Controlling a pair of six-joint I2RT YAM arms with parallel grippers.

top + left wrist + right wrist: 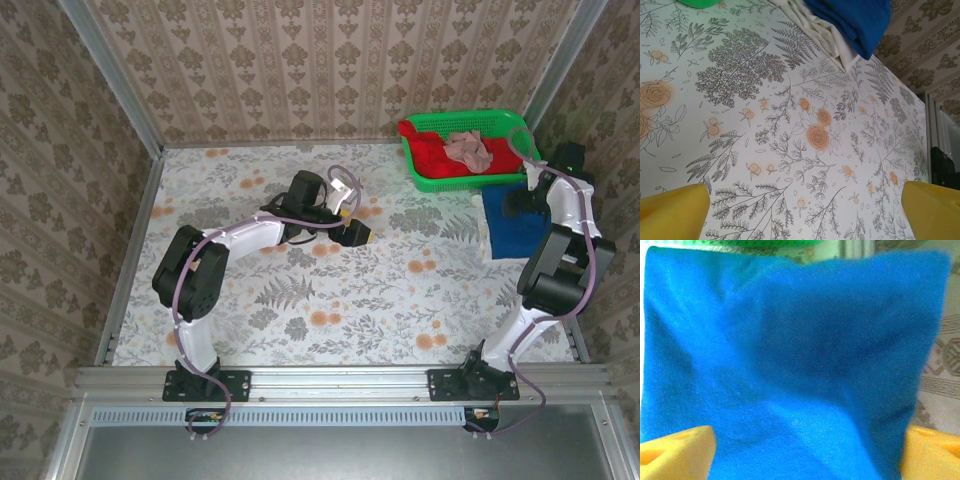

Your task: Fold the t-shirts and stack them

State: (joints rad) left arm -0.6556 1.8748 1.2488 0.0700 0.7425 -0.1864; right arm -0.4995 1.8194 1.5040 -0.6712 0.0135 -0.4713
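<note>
The royal-blue t-shirt lies folded at the table's right side, just in front of the basket. In the left wrist view the blue t-shirt rests on top of the folded cream-white t-shirt, whose edges stick out below it. My right gripper hovers directly over the blue t-shirt, open, its yellow fingers wide apart with cloth under the gap. My left gripper hangs over the middle of the table, open and holding nothing, its yellow fingertips spread above the bare floral cover.
A green plastic lattice basket stands at the back right, holding red and pink cloth. The floral table cover runs to metal rails at the sides and front. Patterned walls enclose the table.
</note>
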